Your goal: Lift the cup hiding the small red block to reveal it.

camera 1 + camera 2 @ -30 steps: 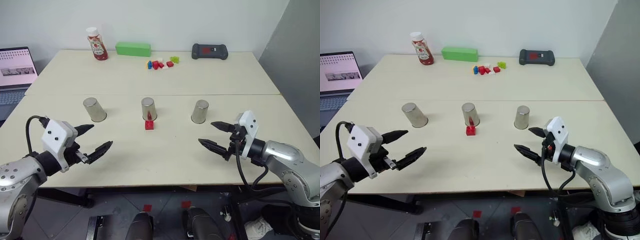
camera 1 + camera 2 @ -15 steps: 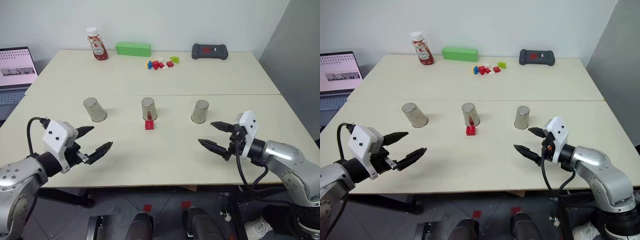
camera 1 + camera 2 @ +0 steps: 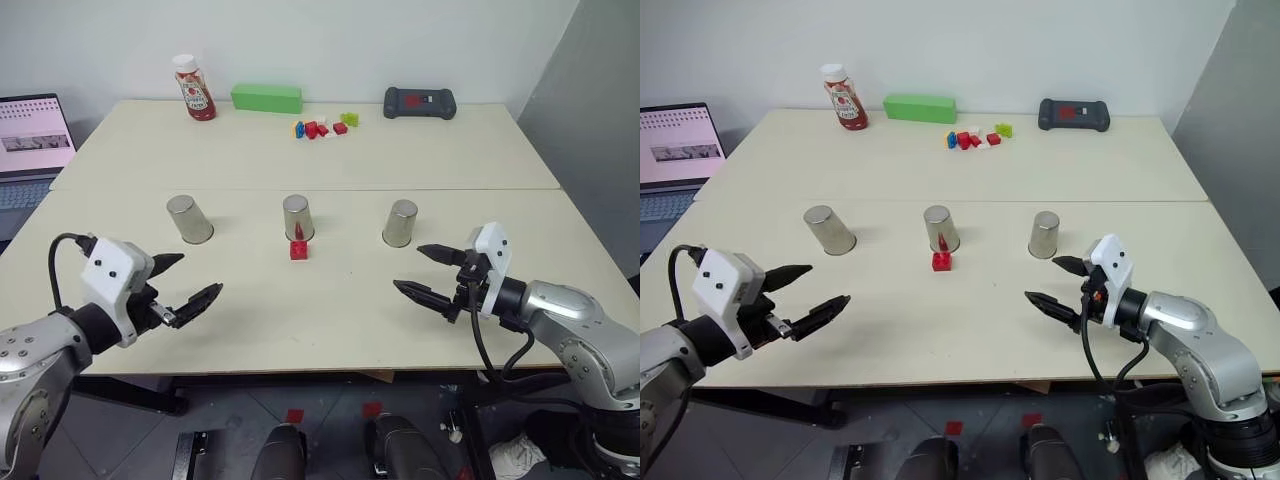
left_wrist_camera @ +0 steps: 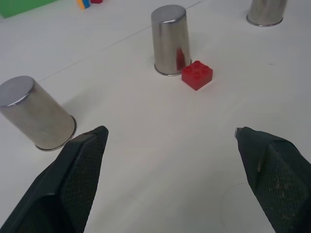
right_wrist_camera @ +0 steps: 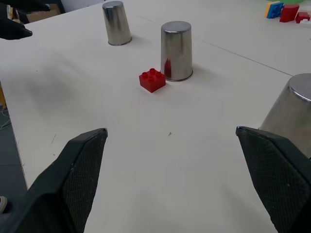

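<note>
Three silvery cups stand upside down in a row across the table: left point(image 3: 189, 219), middle point(image 3: 297, 217) and right point(image 3: 400, 223). The small red block point(image 3: 299, 250) lies uncovered on the table, just in front of the middle cup point(image 4: 169, 40). No cup covers it. My left gripper point(image 3: 200, 273) hovers open and empty near the table's front left, short of the left cup. On the front right, my right gripper point(image 3: 409, 267) is also open and empty, just in front of the right cup. Both point inward towards the block point(image 5: 152, 80).
Along the far edge stand a ketchup bottle point(image 3: 194, 88), a long green block point(image 3: 266, 98), several small coloured bricks point(image 3: 320, 127) and a black device point(image 3: 419, 102). A laptop point(image 3: 35, 135) sits off the table's left side.
The left gripper has tipped very slightly. The right gripper has shifted slightly to the left. Cups and block stay where they were.
</note>
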